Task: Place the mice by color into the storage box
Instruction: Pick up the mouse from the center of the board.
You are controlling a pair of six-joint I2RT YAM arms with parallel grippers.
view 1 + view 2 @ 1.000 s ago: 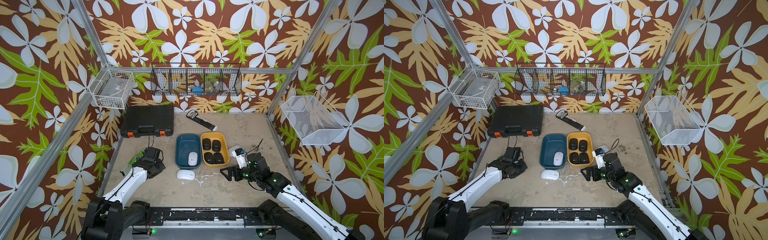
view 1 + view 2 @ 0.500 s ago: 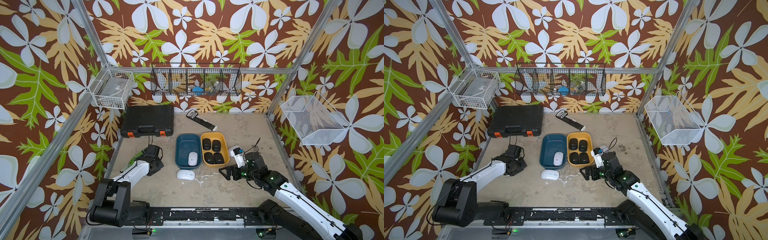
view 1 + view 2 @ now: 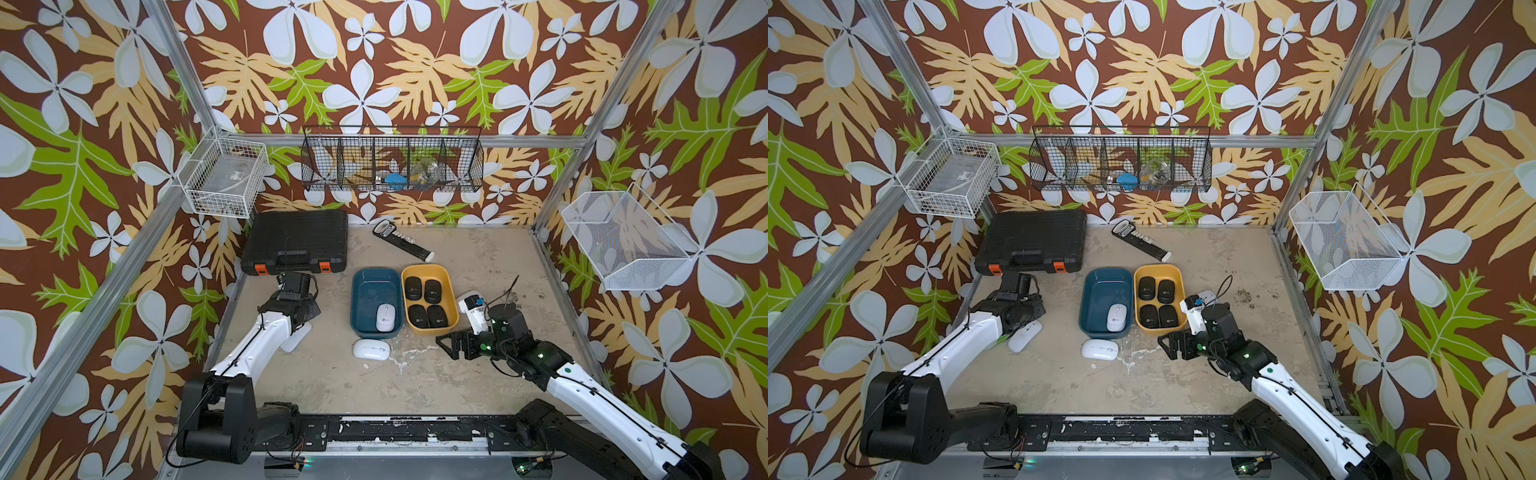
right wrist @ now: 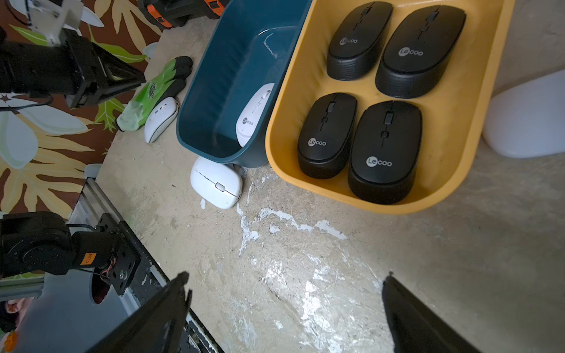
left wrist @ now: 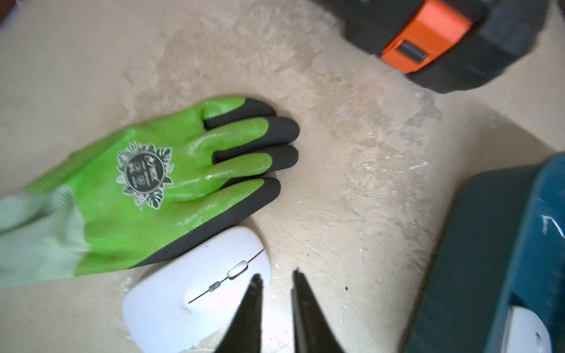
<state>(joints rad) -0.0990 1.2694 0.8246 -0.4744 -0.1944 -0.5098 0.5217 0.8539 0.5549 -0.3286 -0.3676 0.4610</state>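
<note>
In both top views the blue bin (image 3: 376,276) (image 3: 1105,278) holds one white mouse (image 3: 385,317) (image 3: 1116,317). The yellow bin (image 3: 449,277) (image 3: 1179,276) beside it holds several black mice (image 3: 432,291) (image 4: 385,152). A second white mouse (image 3: 371,349) (image 4: 215,183) lies on the table against the blue bin's near end. A third white mouse (image 3: 1025,336) (image 5: 195,293) lies by a green glove (image 5: 159,183). My left gripper (image 5: 276,275) hovers over this mouse's edge, its jaws a narrow gap apart and holding nothing. My right gripper (image 4: 284,278) (image 3: 451,345) is wide open over bare table near the yellow bin.
A rounded white shape (image 4: 526,119), perhaps another mouse, lies beyond the yellow bin. A black tool case (image 3: 297,245) with orange latches and a black remote (image 3: 401,240) sit at the back. Wire baskets (image 3: 392,160) hang on the walls.
My left gripper's jaws have parted from shut, and it has drawn back a little, uncovering the white mouse beside the glove. The right arm has barely moved.
</note>
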